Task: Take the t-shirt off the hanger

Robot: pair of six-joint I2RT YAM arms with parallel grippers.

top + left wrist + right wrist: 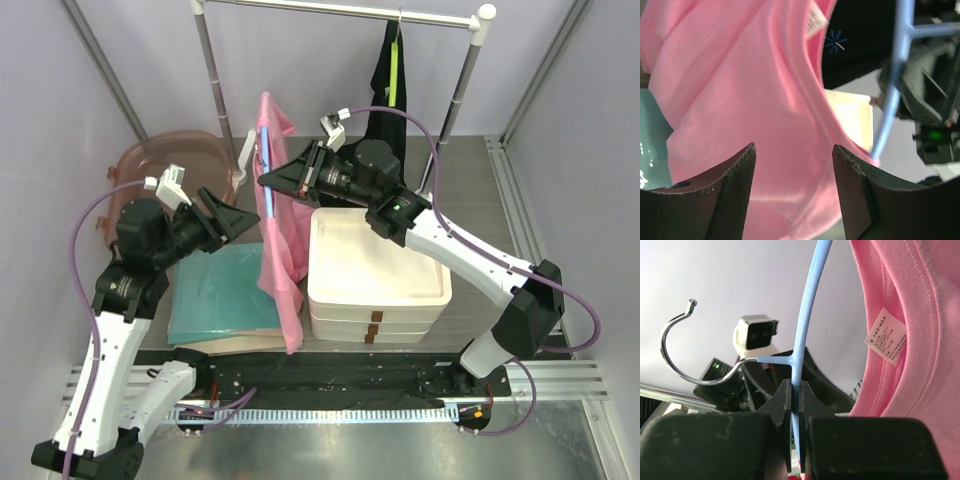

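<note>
A pink t-shirt (pixel 280 240) hangs on a light blue hanger (pixel 266 165) held in mid-air between the two arms. My right gripper (pixel 270 180) is shut on the hanger's blue bar (pixel 798 375) just below its metal hook (pixel 677 340). The shirt's collar and label (pixel 886 335) hang to the right of it. My left gripper (pixel 250 222) is open just left of the shirt. In the left wrist view the pink cloth (pixel 750 110) fills the gap between my open fingers (pixel 735 190), and the hanger's blue arm (pixel 892 85) runs down the right side.
A stack of white trays (pixel 375 275) stands right of the shirt. A folded teal cloth (pixel 222 295) lies on a board at the left. A pink bin (pixel 170 165) is at the back left. A black garment (pixel 388 85) hangs on the rail (pixel 340 10) behind.
</note>
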